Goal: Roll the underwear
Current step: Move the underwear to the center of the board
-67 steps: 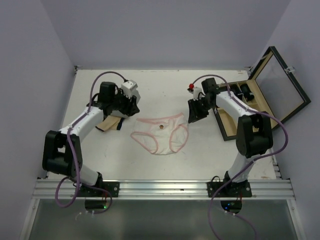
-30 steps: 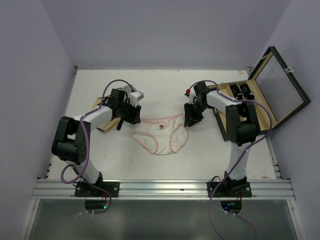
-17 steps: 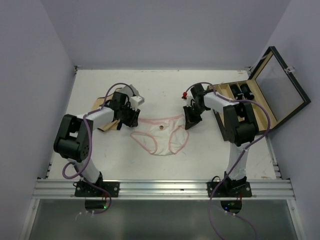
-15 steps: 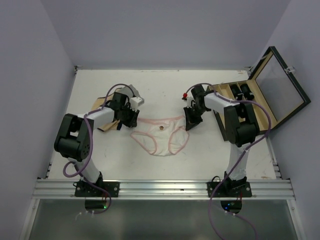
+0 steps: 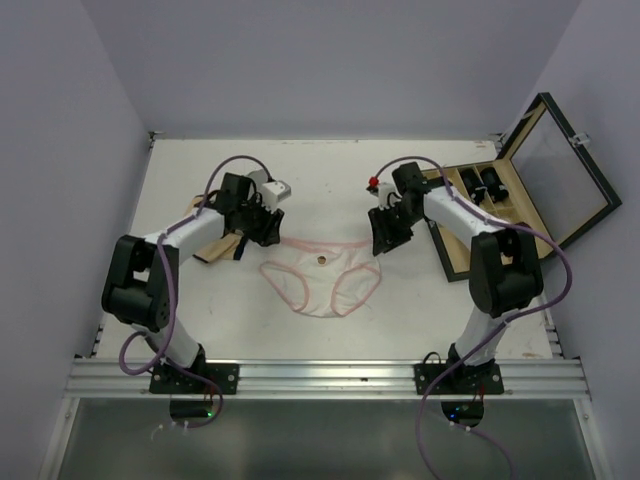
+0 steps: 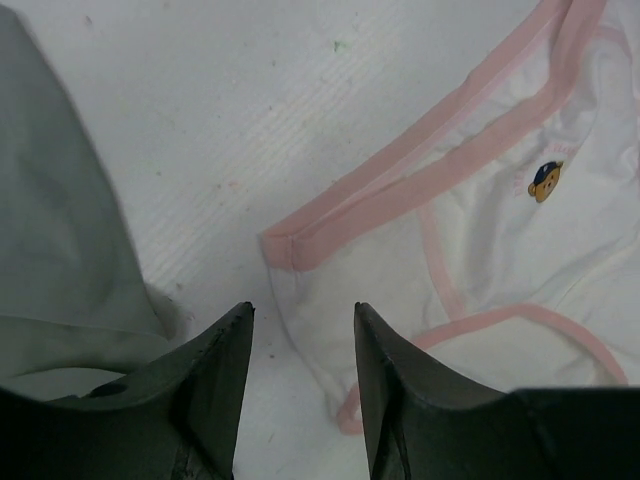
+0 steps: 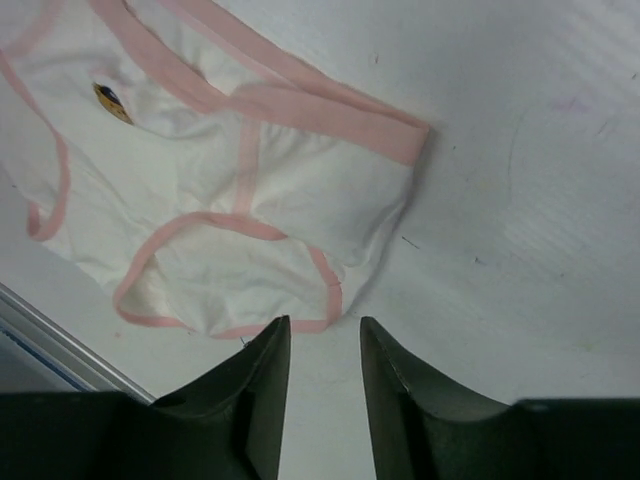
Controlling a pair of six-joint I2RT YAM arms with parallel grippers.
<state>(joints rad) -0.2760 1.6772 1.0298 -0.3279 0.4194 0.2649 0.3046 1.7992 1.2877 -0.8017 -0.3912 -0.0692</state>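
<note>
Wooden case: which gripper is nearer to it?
Right. The right gripper sits just left of the wooden case; the left gripper is beyond the underwear, by the grey cloth.

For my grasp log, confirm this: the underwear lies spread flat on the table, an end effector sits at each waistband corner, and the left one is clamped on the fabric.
Wrong on the clamp: the left wrist view shows the left end effector open, fingers apart over the underwear's waistband corner, gripping nothing. The rest stands: flat on the table, right end effector at the other corner.
</note>
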